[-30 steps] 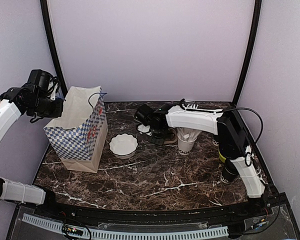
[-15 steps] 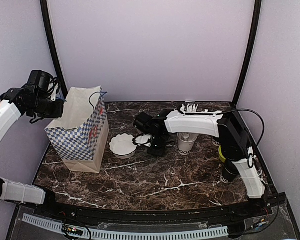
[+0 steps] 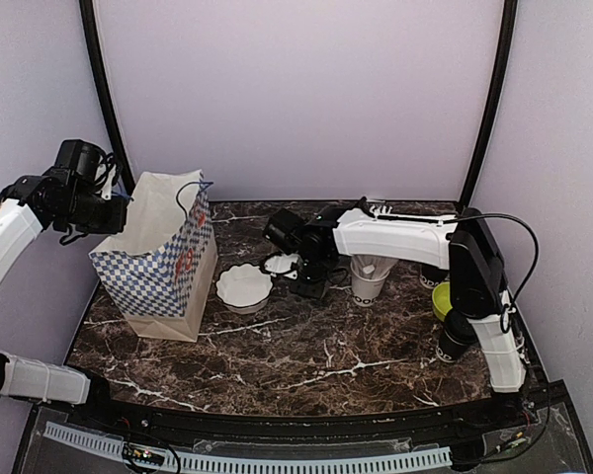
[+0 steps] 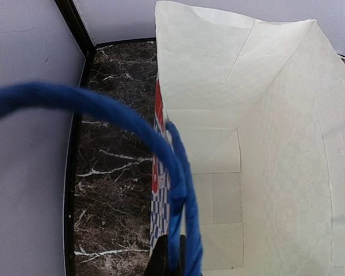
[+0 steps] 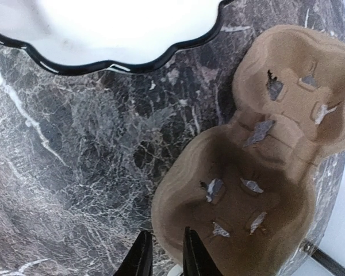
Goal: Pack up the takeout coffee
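A brown pulp two-cup carrier [image 5: 259,172] lies empty on the marble table. My right gripper [image 5: 165,233] is opening at its near rim, one finger inside and one outside; it also shows in the top view [image 3: 306,275]. My left gripper [image 4: 171,237] is shut on the blue handle [image 4: 103,109] of the blue-checked paper bag [image 3: 156,262], holding it open; the bag's white inside [image 4: 264,144] is empty. A black cup [image 3: 453,341] stands at the right beside my right arm, partly hidden. A second black cup stands farther back, behind my right arm.
A white scalloped bowl [image 3: 244,285] with a black rim [image 5: 103,63] sits just left of the carrier. A white paper cup of straws [image 3: 368,279] stands right of it. A lime-green bowl [image 3: 441,301] is at the right edge.
My right gripper has dragged the carrier left, from beside the straw cup to close by the white bowl. The left arm and the bag have not moved.
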Tool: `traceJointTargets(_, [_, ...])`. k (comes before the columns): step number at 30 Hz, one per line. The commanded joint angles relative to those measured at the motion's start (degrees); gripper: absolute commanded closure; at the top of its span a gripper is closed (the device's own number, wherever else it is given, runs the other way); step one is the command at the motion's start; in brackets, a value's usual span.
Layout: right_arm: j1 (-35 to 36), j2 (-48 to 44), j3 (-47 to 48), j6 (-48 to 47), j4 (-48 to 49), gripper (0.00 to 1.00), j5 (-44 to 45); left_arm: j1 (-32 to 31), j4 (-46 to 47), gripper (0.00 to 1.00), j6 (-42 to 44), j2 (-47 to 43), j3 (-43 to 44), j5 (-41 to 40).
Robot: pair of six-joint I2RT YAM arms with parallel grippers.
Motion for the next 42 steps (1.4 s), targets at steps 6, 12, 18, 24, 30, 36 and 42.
traceJointTargets(6, [0.1, -0.2, 7.2, 0.1, 2.2, 0.77, 6.6, 0.3, 0.1, 1.0, 0.6, -1.9, -0.9, 1.1])
traceJointTargets(12, [-0.7, 1.5, 6.6, -0.3, 3.0, 0.71, 12.1, 0.3, 0.1, 1.0, 0.9, -2.0, -0.9, 1.3])
traceJointTargets(18, [-2.2, 2.9, 6.5, 0.5, 2.9, 0.54, 12.7, 0.3, 0.3, 1.0, 0.9, -2.0, -1.3, 1.5])
traceJointTargets(24, [-2.4, 3.7, 6.1, 0.1, 3.1, 0.52, 13.1, 0.3, 0.4, 1.0, 0.8, -1.9, -1.7, 2.0])
traceJointTargets(30, [-3.2, 4.6, 7.1, 0.9, 4.3, 0.48, 18.8, 0.3, 0.5, 1.0, 0.9, -1.9, -1.8, 2.1])
traceJointTargets(36, [-3.2, 3.1, 7.3, 0.4, 4.1, 0.48, 16.2, 0.3, 0.6, 1.0, 0.9, -1.7, -1.9, 2.4])
traceJointTargets(42, [-4.0, 3.2, 5.2, -0.3, 5.8, 0.47, 21.8, 0.3, 0.7, 1.0, 0.9, -1.6, -1.8, 2.7])
